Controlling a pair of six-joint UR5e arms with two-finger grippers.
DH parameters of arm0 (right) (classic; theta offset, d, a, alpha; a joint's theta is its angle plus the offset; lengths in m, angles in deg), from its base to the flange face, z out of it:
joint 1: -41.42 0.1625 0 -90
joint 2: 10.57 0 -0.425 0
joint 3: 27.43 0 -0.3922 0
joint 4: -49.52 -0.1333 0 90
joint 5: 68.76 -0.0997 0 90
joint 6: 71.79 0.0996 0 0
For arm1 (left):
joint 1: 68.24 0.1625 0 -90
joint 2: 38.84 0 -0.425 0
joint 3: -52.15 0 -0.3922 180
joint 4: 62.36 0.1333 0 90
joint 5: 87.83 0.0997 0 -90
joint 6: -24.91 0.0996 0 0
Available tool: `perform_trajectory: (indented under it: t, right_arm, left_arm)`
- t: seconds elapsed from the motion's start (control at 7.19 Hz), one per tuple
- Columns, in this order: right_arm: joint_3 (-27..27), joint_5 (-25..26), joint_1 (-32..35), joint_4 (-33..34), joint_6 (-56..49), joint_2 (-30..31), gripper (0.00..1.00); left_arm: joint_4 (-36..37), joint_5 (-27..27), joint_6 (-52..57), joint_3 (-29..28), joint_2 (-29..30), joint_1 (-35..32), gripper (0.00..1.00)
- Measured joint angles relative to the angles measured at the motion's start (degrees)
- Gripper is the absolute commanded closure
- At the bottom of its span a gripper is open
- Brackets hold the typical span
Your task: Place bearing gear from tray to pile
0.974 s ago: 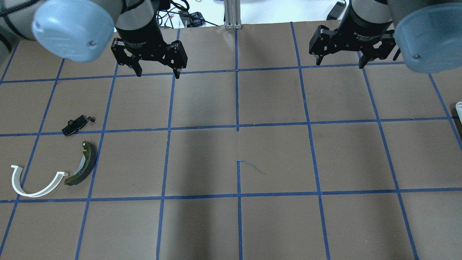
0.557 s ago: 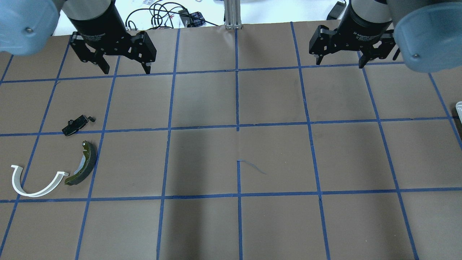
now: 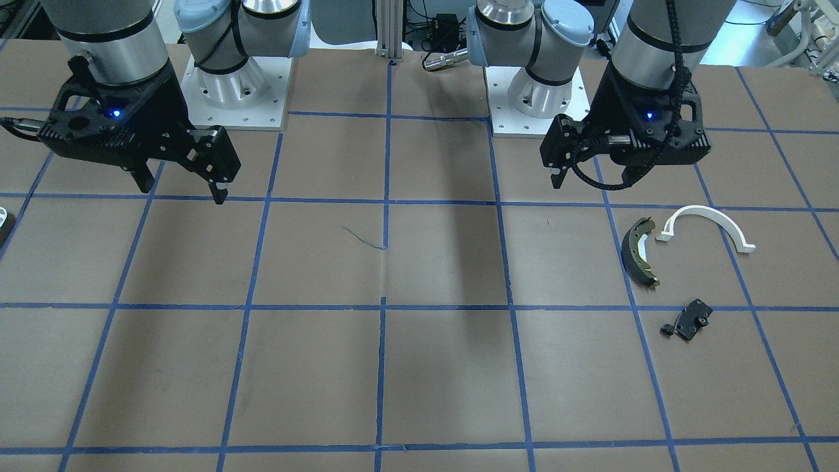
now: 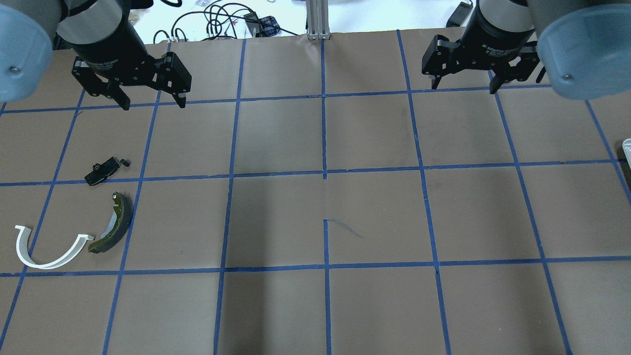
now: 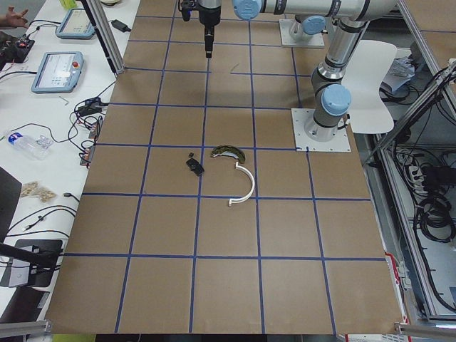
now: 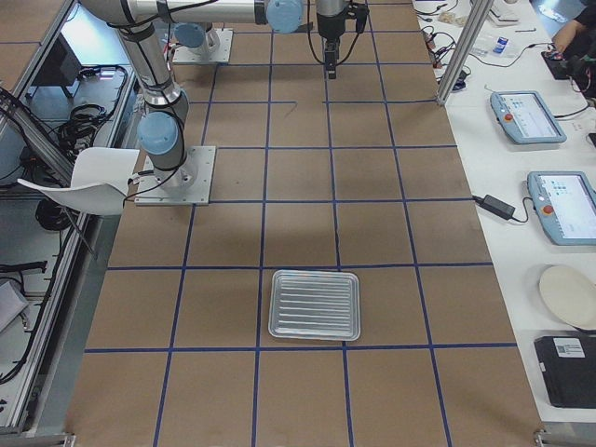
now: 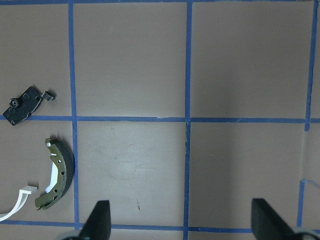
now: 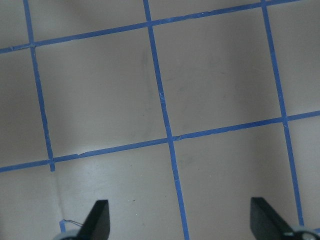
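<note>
Left end effector (image 4: 154, 104): jaws spread wide, nothing between them; hovers above the bench (image 4: 374, 217)
Right end effector (image 4: 463, 88): spread just as wide, holding nothing; hangs well off to the left one's right
Bearing gear (image 7: 48, 95): a small dark toothed piece, which I take for the gear; lies on the bench just beside the black plate (image 7: 22, 104), farther from the robot than the left end effector and a little to its left
Pile: black plate, brake shoe (image 7: 59, 172) and white arch (image 4: 47, 251), loosely grouped, well apart from both end effectors
Tray (image 6: 314, 304): far to the right end effector's right; no part shows on its ribbed floor
Done: by my reading the gear is out of the tray and released at the pile
Left: likely only clearing the arms; nothing more to carry, as far as the views show
</note>
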Motion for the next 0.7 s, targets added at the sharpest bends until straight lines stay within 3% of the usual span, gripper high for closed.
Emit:
perform_trajectory:
  t: [0.7]
  right_arm:
    - [-0.1,-0.1,-0.1,0.5,0.0,-0.4,0.00]
  left_arm:
    - [-0.1,-0.5,1.0,0.3,-1.0,0.3,0.00]
